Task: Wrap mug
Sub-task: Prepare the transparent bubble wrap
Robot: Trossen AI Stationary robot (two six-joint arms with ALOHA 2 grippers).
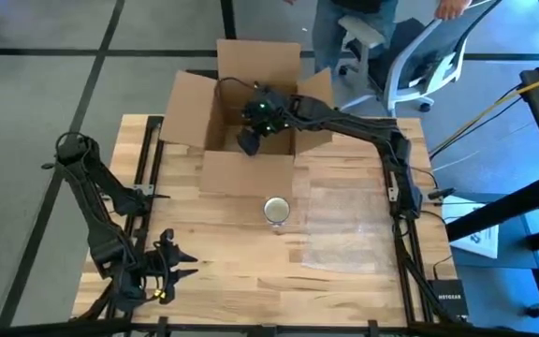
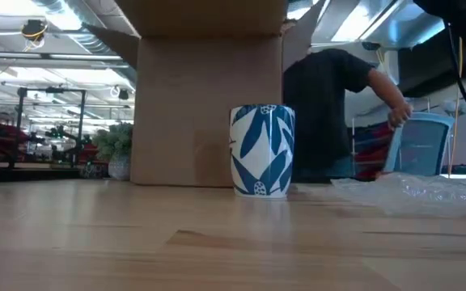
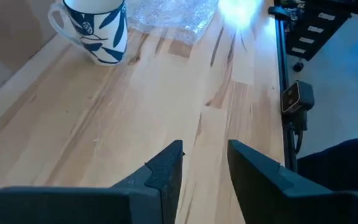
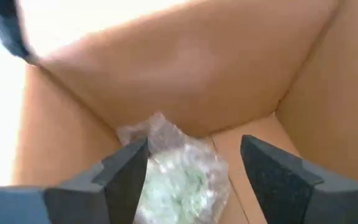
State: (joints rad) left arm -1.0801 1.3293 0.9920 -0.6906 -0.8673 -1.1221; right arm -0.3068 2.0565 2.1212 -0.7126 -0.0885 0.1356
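Observation:
A white mug (image 1: 276,210) with blue leaves stands upright on the wooden table, also in the low view (image 2: 262,150) and the left wrist view (image 3: 95,28). A clear bubble wrap sheet (image 1: 344,225) lies flat to its right. My right gripper (image 1: 249,145) reaches down into the open cardboard box (image 1: 241,103) at the far edge. It is open (image 4: 194,162), with a bubble-wrapped bundle (image 4: 179,171) on the box floor between and beyond its fingers. My left gripper (image 3: 205,152) waits open at the near left (image 1: 181,260), holding nothing.
The box's flaps stand open, and its near wall (image 2: 209,97) rises right behind the mug. A person (image 2: 330,113) and an office chair (image 1: 419,65) are beyond the far edge. Bare table (image 1: 223,243) lies between the mug and my left gripper.

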